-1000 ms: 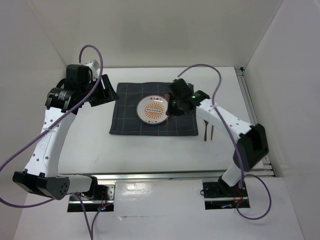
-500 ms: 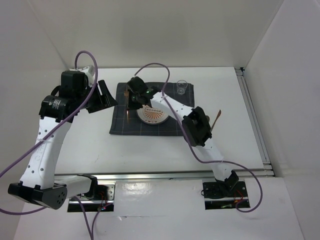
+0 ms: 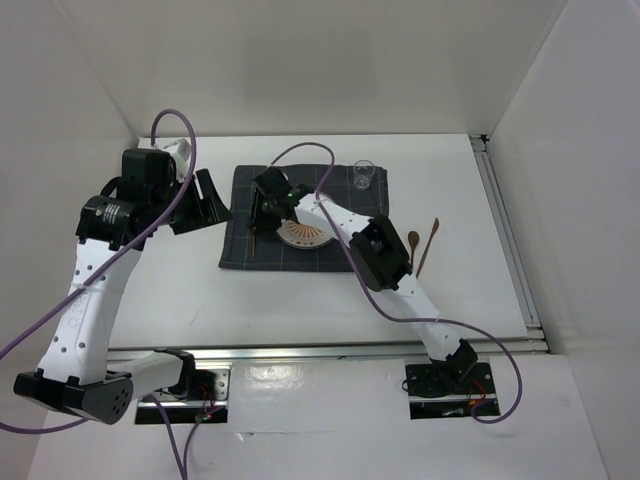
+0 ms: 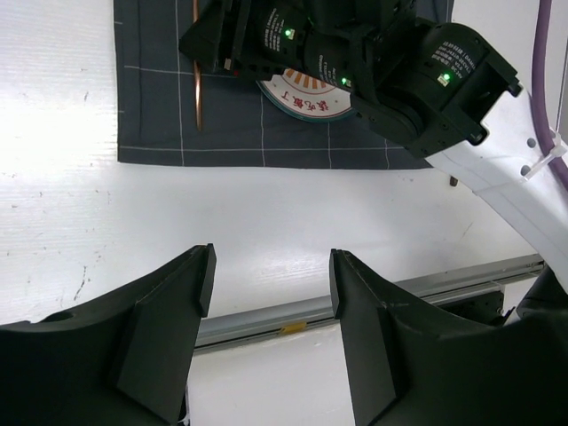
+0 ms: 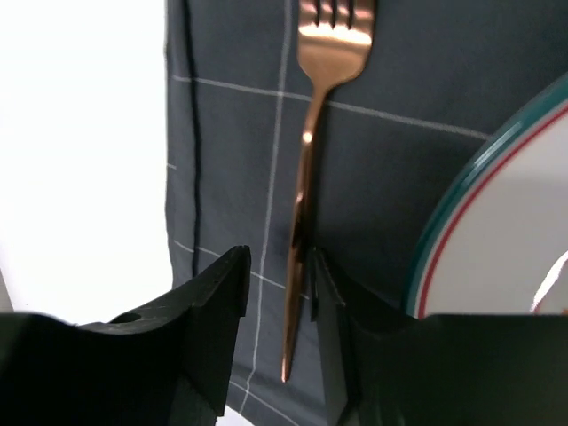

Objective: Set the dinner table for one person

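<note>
On the white dinner table (image 3: 300, 310) lies a dark grey checked cloth (image 3: 240, 255) with a patterned plate (image 3: 305, 235) on it. A copper fork (image 3: 256, 238) lies flat on the cloth, left of the plate. My right gripper (image 3: 260, 212) hangs over the fork's handle. In the right wrist view that gripper (image 5: 280, 262) is open; the fork (image 5: 306, 151) lies between the fingers, close against the right one, beside the plate (image 5: 497, 231). My left gripper (image 3: 205, 200) hovers left of the cloth, open and empty (image 4: 271, 262).
A clear glass (image 3: 364, 175) stands at the cloth's far right corner. A wooden spoon (image 3: 412, 245) and a slim copper utensil (image 3: 428, 243) lie on the table right of the cloth. Metal rails (image 4: 355, 306) run along the near and right edges.
My right arm swung from the plate's right side to its left with the fork, set it on the cloth and parted its jaws. The left arm barely moved.
</note>
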### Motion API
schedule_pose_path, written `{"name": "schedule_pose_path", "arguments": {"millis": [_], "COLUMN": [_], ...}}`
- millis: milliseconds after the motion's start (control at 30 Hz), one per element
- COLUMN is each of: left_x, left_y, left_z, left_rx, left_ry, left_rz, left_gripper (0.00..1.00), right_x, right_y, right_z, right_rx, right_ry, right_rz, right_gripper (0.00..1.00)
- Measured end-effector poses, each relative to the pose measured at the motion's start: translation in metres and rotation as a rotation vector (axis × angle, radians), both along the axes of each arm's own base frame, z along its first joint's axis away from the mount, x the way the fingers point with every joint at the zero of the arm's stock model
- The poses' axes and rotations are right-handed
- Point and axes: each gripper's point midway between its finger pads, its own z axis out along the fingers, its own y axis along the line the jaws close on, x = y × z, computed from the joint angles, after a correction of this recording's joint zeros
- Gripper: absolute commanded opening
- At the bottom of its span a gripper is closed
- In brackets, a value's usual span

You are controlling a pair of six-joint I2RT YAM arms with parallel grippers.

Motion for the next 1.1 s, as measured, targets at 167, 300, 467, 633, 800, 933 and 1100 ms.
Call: {"name": "schedule_pose_path", "arguments": {"millis": [167,300,467,633,800,933,1100], "left_x": [-0.005,-0.005,-0.004,0.0,0.005,0.01,0.015], "left_y": [0.001,0.002,0.004,0.003,0.0,-0.001,-0.002], "left_z": [0.001,0.001,0.014,0.023,0.022,0.016,0.005], "left_rx": [0.003,0.007,0.007,0.0,-0.007,-0.006,0.006], "left_ry": [0.001,0.0,-0.034,-0.068,-0.07,-0.055,-0.027], "left_rz": [0.002,0.005,0.012,0.012,0.004,-0.001,-0.006], "left_gripper": [0.71,0.71,0.71,0.71,0.71,0.71,0.71], "right_x": [0.005,0.009,-0.001,0.001,-0.021,-0.063,-0.085], "right_y": [0.004,-0.002,-0.049,-0.189,-0.372,-0.431,-0.434], "right_z": [0.01,0.045,0.134,0.201,0.143,0.077,0.046], "right_rx": [0.027,0.036,0.035,-0.021,-0.21,-0.33,-0.345], "right_ry": [-0.029,-0.089,-0.201,-0.284,-0.171,0.018,0.103], "right_rz": [-0.006,-0.023,-0.079,-0.287,-0.571,-0.602,-0.53], "right_gripper": [0.45,0.45,0.46,0.52,0.6,0.63,0.63]}}
